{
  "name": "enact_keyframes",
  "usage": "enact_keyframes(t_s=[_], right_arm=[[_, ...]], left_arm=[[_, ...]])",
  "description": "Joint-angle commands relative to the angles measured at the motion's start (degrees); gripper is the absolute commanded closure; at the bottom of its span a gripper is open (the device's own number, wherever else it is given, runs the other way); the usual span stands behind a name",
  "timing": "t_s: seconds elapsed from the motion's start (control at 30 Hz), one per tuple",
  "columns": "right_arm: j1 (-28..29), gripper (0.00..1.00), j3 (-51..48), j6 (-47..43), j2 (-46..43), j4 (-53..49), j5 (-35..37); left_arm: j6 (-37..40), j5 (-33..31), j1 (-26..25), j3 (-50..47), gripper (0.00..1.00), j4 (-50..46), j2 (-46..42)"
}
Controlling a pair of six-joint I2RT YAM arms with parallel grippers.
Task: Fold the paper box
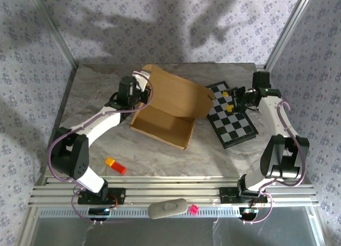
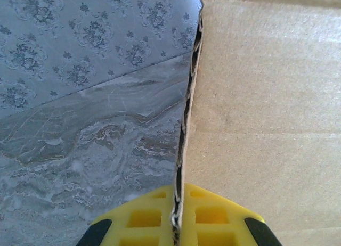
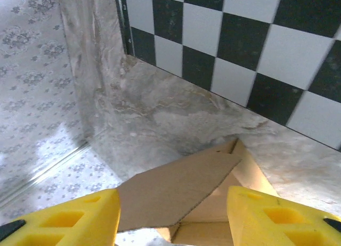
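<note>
The paper box (image 1: pixel 162 126) sits mid-table, a plain brown cardboard tray with its lid (image 1: pixel 178 94) tilted up behind it. My left gripper (image 1: pixel 141 89) is at the lid's left edge. In the left wrist view its yellow fingers (image 2: pixel 144 219) are pressed on both sides of the cardboard edge (image 2: pixel 184 123), so the left gripper (image 2: pixel 178 220) is shut on the box. My right gripper (image 1: pixel 228 100) hovers over the checkered board, just right of the lid's right flap (image 3: pixel 176 195). It stands open (image 3: pixel 173 203), and the pointed flap lies beyond the gap, untouched.
A black-and-white checkered board (image 1: pixel 234 123) lies right of the box. An orange and red block (image 1: pixel 116 165) rests near the front left. A grey oval object (image 1: pixel 168 208) and a pink die (image 1: pixel 195 208) sit on the front rail. Patterned walls enclose the table.
</note>
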Motion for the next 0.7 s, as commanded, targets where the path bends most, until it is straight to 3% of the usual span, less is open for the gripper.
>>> enact_keyframes(t_s=[0.0,0.37,0.67], right_arm=[[0.84,0.43,1.11,3.61,4.48,6.51,-3.84],[5.32,0.36,5.21,10.0,11.7,11.03,-6.99],[7.39,0.35,0.44,20.31,8.55,16.97,-8.72]], left_arm=[[-2.21,-0.6,0.66,-0.8,1.0,5.52,-2.28],[-4.94,-0.85,1.18,-2.88,1.0,8.3,-1.71],[-7.39,-2.2,1.24,-1.62,1.0,7.95,-0.37]])
